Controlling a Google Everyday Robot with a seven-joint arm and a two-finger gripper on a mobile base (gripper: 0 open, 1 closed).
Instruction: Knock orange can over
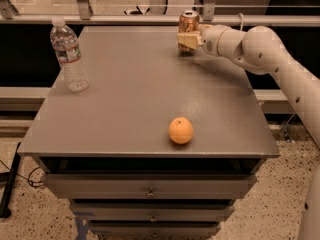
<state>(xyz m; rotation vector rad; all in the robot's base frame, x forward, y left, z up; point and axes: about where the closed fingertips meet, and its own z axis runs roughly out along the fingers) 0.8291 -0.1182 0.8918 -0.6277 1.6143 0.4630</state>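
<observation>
The orange can (189,20) stands upright at the far edge of the grey table (130,89), right of its middle. My gripper (187,39) comes in from the right on the white arm (260,49) and sits right against the can's lower half, covering it. Only the can's silver top and upper body show above the gripper.
A clear water bottle (68,56) stands at the table's left side. A round orange fruit (180,130) lies near the front edge. A metal rail (150,19) runs behind the table. Drawers (150,191) sit below the tabletop.
</observation>
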